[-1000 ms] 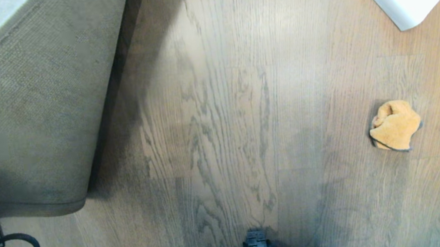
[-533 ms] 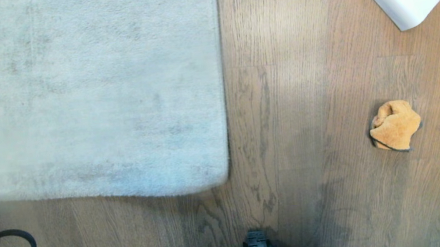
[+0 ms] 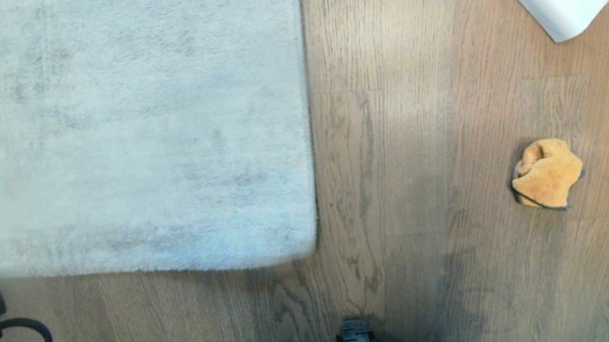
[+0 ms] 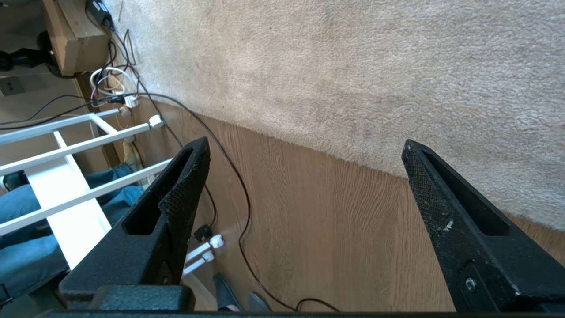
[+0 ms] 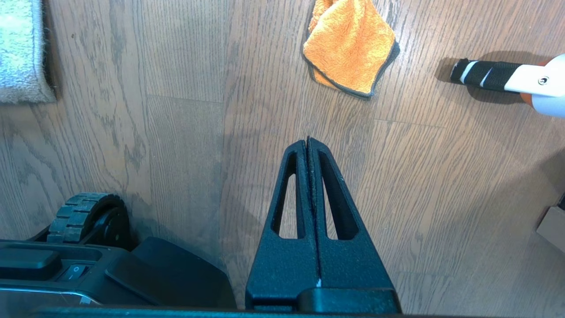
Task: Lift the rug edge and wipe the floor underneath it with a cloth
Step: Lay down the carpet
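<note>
The rug lies flat on the floor, the cloth loose well right of its corner. Left gripper gapes wide, empty, over the rug's edge; right gripper is closed, empty. Wiping looks finished.

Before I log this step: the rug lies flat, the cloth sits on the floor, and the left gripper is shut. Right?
Not quite. The left gripper is open, jaws wide apart over the rug edge, as the left wrist view shows. The rug does lie flat, and the cloth sits on the floor.
</note>
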Robot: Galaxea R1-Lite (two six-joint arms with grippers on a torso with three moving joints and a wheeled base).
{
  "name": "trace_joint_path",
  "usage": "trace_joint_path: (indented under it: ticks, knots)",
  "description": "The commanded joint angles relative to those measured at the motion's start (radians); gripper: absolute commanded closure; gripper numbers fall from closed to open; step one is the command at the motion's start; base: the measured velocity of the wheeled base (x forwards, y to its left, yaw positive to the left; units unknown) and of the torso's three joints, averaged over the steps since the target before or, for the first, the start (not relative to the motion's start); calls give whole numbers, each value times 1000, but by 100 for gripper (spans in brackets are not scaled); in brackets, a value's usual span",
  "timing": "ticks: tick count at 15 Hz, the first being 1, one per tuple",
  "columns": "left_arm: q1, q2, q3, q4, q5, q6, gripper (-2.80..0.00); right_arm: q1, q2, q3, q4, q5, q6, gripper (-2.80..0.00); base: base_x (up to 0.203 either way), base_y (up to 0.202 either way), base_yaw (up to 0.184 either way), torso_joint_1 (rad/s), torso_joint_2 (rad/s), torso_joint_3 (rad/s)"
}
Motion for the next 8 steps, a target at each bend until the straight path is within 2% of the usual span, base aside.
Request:
trace_joint_path:
  ticks: [1,7,8]
  knots:
    - [-2,2,1,-7,4,2,-280,0,1,0,-1,1,-1,0,0,0,0,0,0,0]
    - [-5,0,-2,-9,8,0,-280,0,1,0,-1,1,-1,0,0,0,0,0,0,0]
    - [-5,0,-2,-9,10,0,0,0,2,0,-1,1,-1,0,0,0,0,0,0,0]
